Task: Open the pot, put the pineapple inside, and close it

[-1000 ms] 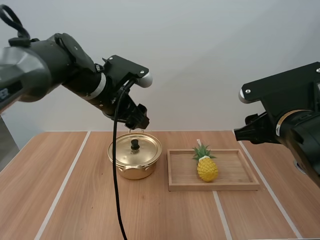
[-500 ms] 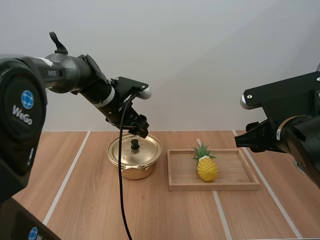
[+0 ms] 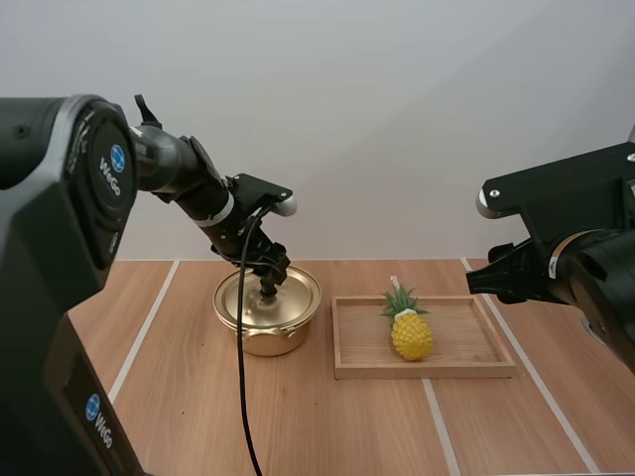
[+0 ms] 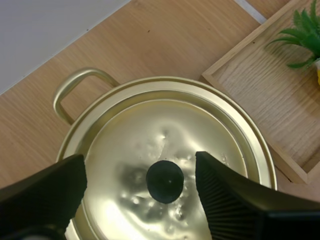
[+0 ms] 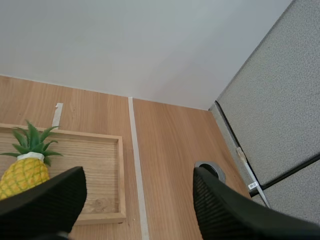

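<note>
High view: the left gripper point(image 3: 269, 282) is down at the black knob point(image 3: 268, 290) of the lid point(image 3: 283, 300). Its tips merge with the knob's dark shape, so contact cannot be judged here. The pot point(image 3: 266, 335) is round, brass-coloured and shiny, and stands on the wooden table point(image 3: 298, 426) just left of the tray point(image 3: 466, 342). The lid is seated on it. The pineapple point(image 3: 411, 331) is yellow with a knobbly skin and sits in the middle of the shallow rectangular wooden tray. Its green crown and long axis point toward the far rim. It lies on its side. The right gripper point(image 3: 474, 279) hangs above the tray's right end, and its arm is cut off at the frame edge.

Left wrist view: the ribbed black fingers point(image 4: 235, 200) stand apart on either side of the knob without touching it. The lid is dimpled and reflective. One loop handle point(image 4: 75, 84) shows. Only the pineapple's leaves are visible here.

Right wrist view: the fingers are spread and hold nothing. One finger covers the pineapple's lower body.
</note>
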Tool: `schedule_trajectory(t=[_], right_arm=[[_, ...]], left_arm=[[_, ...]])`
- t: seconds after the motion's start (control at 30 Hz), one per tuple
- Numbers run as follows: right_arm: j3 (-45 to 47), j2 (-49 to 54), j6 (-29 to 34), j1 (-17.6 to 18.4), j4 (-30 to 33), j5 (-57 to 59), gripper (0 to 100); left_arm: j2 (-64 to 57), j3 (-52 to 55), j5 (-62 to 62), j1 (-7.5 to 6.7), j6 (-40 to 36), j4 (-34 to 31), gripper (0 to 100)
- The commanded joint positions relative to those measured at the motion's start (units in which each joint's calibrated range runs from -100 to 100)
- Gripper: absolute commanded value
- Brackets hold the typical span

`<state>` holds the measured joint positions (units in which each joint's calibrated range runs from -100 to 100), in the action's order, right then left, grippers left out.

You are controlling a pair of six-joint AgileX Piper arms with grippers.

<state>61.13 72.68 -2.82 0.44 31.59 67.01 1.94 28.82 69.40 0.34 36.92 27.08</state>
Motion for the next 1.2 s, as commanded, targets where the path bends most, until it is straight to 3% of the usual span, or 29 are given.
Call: schedule_trajectory(t=[0.0, 0.47, 0.6, 0.8, 1.17], right_arm=[[-0.63, 0.24, -1.29, -0.16, -0.34, 0.96, 100], [-0.63, 0.24, -1.29, -0.16, -0.34, 0.96, 100], [-0.63, 0.24, -1.29, -0.16, -0.34, 0.96, 100], [-0.63, 0.24, -1.29, -0.16, -0.34, 0.96, 100], [-0.63, 0.24, -1.29, -0.16, -0.34, 0.38, 100]], left_arm=[[1.21, -0.90, 0.00, -0.23, 0.78, -0.04, 100], [3.12, -1.99, 2.52, -0.23, 0.78, -0.13, 100], [3.12, -1.99, 1.79, -0.23, 0.78, -0.40, 55], [3.12, -1.99, 2.79, -0.23, -0.92, -2.15, 0], [-5.48, -7.61, 5.04, -0.23, -1.04, 4.48, 0]])
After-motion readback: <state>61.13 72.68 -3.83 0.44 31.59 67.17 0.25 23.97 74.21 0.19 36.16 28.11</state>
